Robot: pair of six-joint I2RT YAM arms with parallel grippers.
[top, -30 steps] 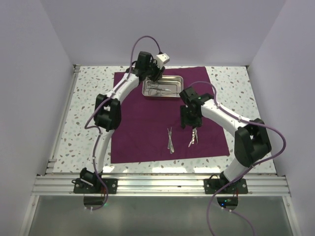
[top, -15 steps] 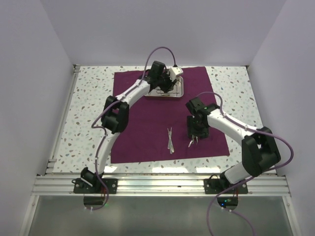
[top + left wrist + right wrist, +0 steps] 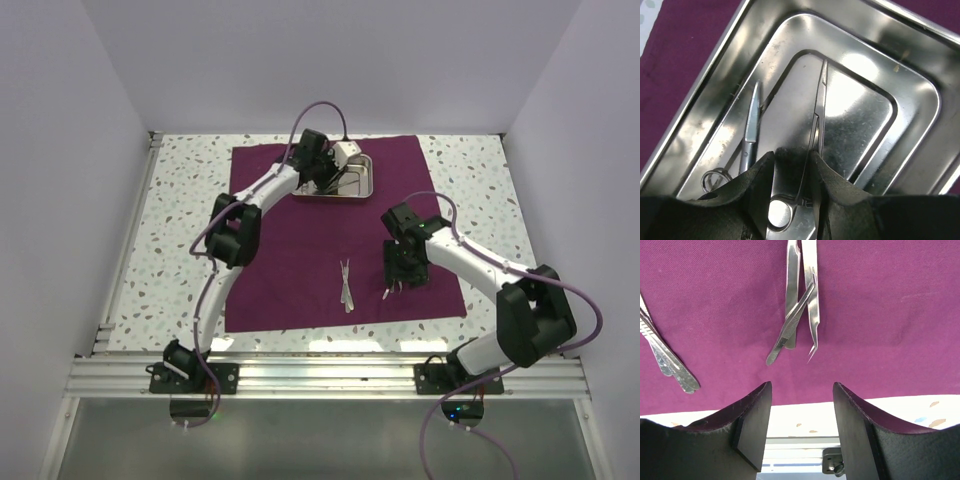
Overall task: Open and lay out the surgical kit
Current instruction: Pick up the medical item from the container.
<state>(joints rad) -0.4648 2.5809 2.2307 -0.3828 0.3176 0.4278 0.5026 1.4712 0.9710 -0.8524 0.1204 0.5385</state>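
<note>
A purple cloth (image 3: pixel 290 270) lies spread flat on the table (image 3: pixel 180 230). A steel tray (image 3: pixel 362 185) sits on its far middle.

The left gripper (image 3: pixel 792 157) is down inside the tray. Its jaws are a little apart and straddle the handle end of the forceps (image 3: pixel 819 107), apparently not yet clamped on it. Scissors (image 3: pixel 752 125) lie just beside the forceps on the tray floor.

The right gripper (image 3: pixel 802 390) hangs over the cloth's near edge, its jaws wide open and empty. Crossed tweezers (image 3: pixel 799 300) lie on the cloth before it. Another pair (image 3: pixel 662 352) lies apart to one side.

Nothing is wrapped yet, and the step in hand seems to be moving instruments from tray to cloth. Next, the left jaws likely need to close on the thin, slippery forceps. They must then lift it clear of the tray wall and carry it to bare cloth.
</note>
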